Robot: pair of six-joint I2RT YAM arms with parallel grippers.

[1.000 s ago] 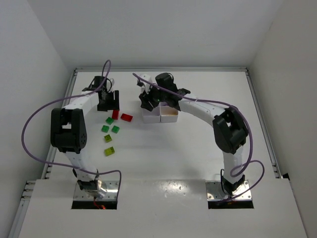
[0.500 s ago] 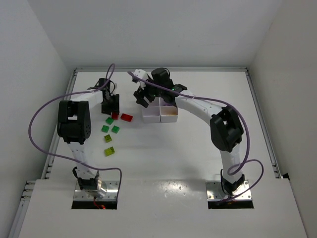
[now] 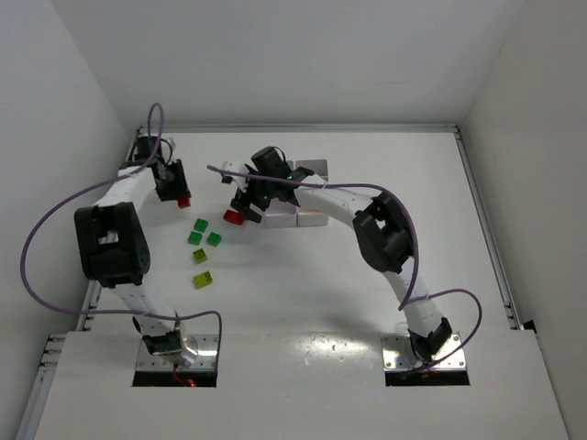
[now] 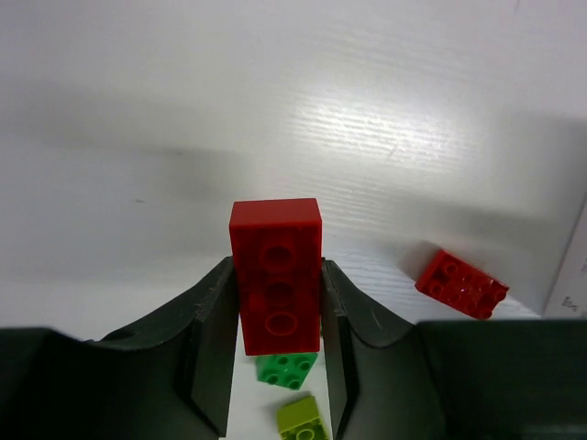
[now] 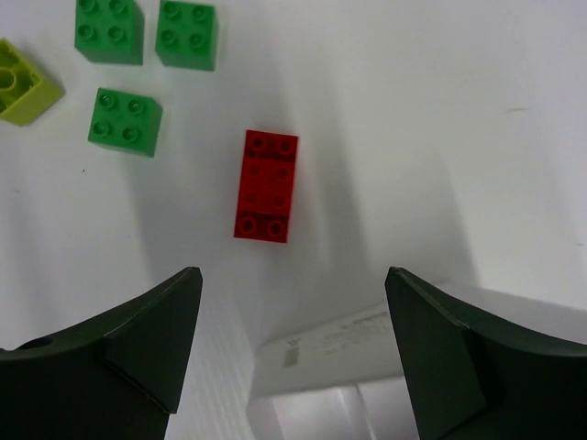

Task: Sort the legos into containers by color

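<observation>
Since half a second earlier, the left claw had swung to the upper left of the overhead frame with a red brick. The right claw had shifted left off the tray. The left claw was clamped on its brick's long sides. The brick's long axis ran straight up the wrist frame, past the fingertips, a detail the overhead view reduced to a red speck. The right claw stood apart over a second red brick, which lay studs-up on the counter, its long axis near vertical in that wrist frame. Green bricks and a lime brick sat at that frame's upper left. Only the overhead view showed a second lime brick.
</observation>
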